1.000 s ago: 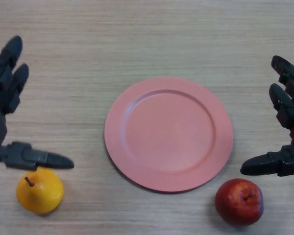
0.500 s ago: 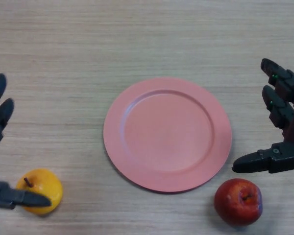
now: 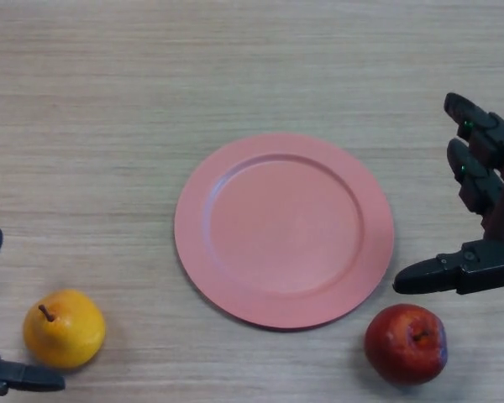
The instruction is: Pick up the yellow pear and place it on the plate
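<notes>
Now I see the yellow pear [image 3: 64, 328] near the table's [image 3: 252, 75] front left corner, my left hand [image 3: 8, 375] spread wide beside it; it looks smooth and firm, so I'd grab its fat middle.

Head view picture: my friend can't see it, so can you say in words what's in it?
A round pink plate sits empty in the middle of a light wooden table, with a yellow pear at its lower left and a red apple at its lower right. The robot's black left hand reaches open around the pear without holding it, and its right hand hangs open above the apple.
</notes>
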Robot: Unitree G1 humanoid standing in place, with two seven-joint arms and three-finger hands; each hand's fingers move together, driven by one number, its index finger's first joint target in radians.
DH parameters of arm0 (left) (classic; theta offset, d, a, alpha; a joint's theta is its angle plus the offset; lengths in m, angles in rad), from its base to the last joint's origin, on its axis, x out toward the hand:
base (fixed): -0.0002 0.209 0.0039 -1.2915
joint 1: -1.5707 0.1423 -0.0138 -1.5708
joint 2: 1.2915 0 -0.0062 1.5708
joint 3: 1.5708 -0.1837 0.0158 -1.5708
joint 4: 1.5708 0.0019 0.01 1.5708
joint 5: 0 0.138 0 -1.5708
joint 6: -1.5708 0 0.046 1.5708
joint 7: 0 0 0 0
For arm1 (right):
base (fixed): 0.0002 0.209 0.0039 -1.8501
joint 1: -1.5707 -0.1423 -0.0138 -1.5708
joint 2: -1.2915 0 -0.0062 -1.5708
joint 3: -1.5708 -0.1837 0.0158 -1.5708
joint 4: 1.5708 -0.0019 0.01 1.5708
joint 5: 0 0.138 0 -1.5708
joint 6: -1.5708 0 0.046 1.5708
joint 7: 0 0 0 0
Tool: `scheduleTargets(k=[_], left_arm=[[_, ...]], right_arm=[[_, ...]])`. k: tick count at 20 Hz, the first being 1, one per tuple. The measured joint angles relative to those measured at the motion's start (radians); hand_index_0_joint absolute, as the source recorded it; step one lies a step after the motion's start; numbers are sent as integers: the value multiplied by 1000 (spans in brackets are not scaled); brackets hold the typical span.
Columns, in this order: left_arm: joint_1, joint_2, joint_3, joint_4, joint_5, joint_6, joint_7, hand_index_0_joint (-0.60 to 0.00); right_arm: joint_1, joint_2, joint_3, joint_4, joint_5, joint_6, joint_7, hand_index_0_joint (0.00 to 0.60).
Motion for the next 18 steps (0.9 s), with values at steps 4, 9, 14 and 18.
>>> scheduleTargets(k=[4, 9, 14, 18], left_arm=[[-6, 0, -52, 66, 9, -32, 28, 0], [-8, 0, -108, 132, 27, -36, 63, 0], [-51, 0, -184, 270, 199, -164, 229, 0], [-69, 27, -201, 325, 383, -244, 376, -500]], right_arm=[[-1, -1, -5, -26, 0, 1, -2, 0], [7, -1, -28, -34, 3, 1, -9, 0], [10, -4, -29, -35, 3, 1, -10, 0], [15, -4, -33, -39, 5, 1, -10, 0]])
